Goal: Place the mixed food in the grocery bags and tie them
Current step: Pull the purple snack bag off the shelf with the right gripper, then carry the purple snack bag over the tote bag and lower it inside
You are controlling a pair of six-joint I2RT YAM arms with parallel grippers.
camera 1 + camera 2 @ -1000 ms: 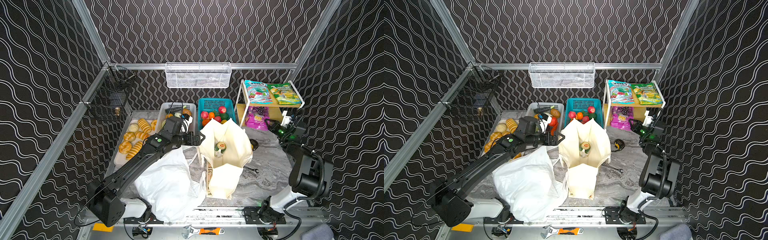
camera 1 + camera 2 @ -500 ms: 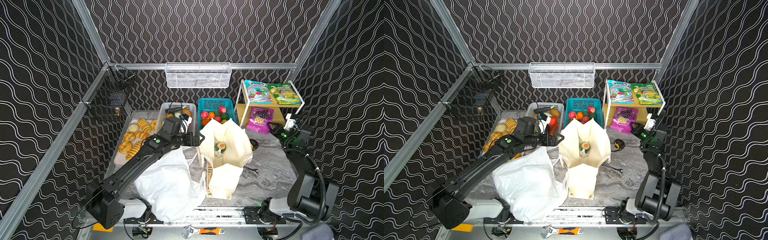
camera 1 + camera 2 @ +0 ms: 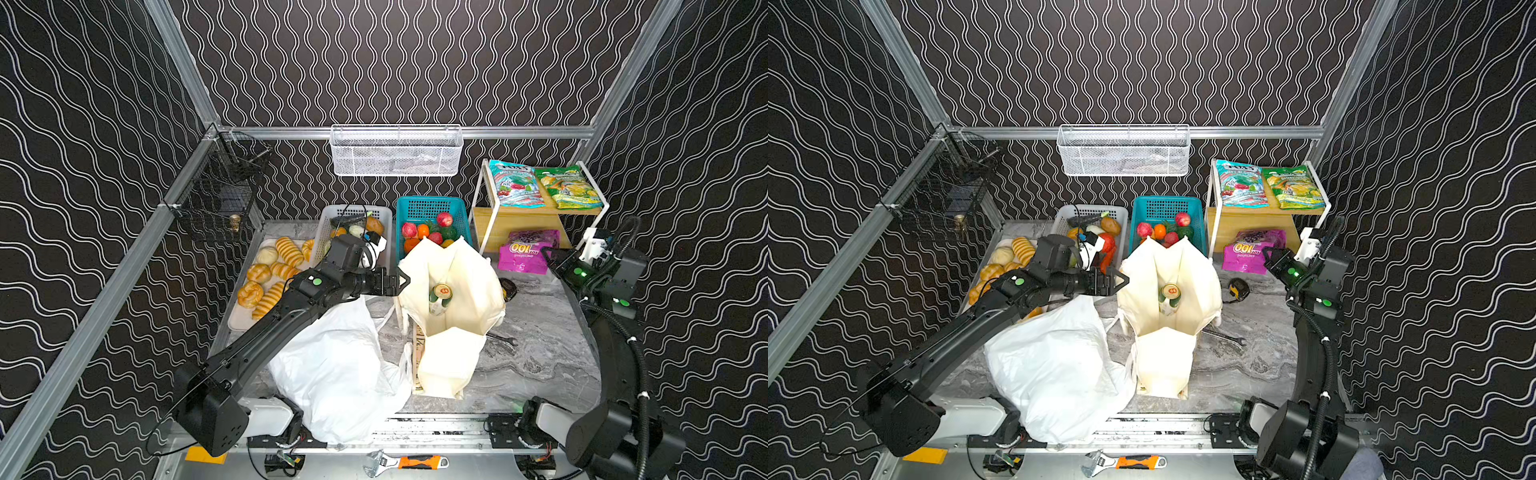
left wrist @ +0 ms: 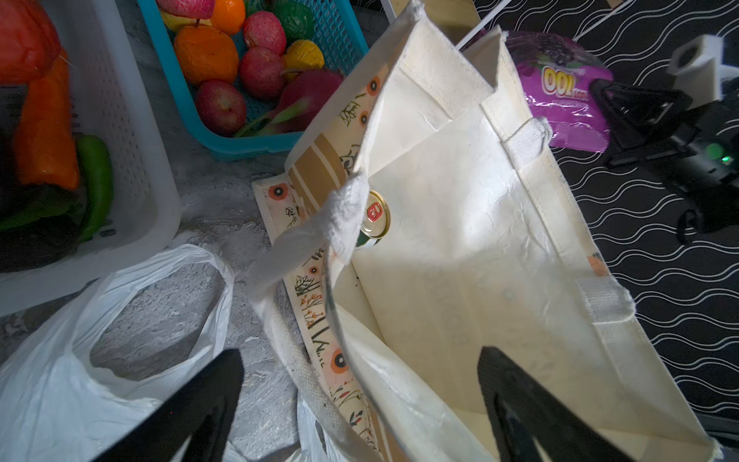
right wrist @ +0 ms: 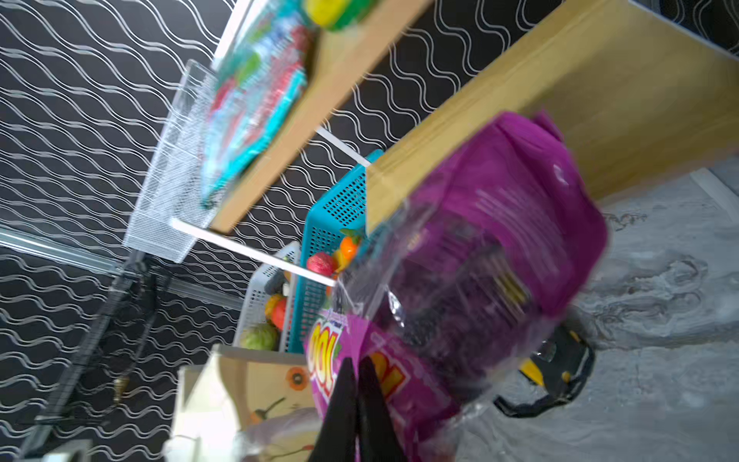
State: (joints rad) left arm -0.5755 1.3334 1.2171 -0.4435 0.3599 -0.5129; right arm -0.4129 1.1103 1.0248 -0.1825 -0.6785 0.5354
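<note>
A cream canvas tote stands open mid-table with a small green can upright inside. My left gripper is open at the tote's left rim. In the left wrist view its black fingers straddle the tote's wall, and the can shows past the strap. My right gripper is shut on the edge of a purple snack packet, held at the front of the lower shelf. The right wrist view shows this gripper pinching that packet. A white plastic bag lies crumpled left of the tote.
A teal packet and a green packet lie on the wooden shelf's top. At the back stand a white basket of vegetables and a teal basket of fruit. A bread tray is at the left. A tape measure and a wrench lie right of the tote.
My right arm has drawn back towards the front, pulling the purple packet a little way out from under the shelf. The left arm has hardly moved.
</note>
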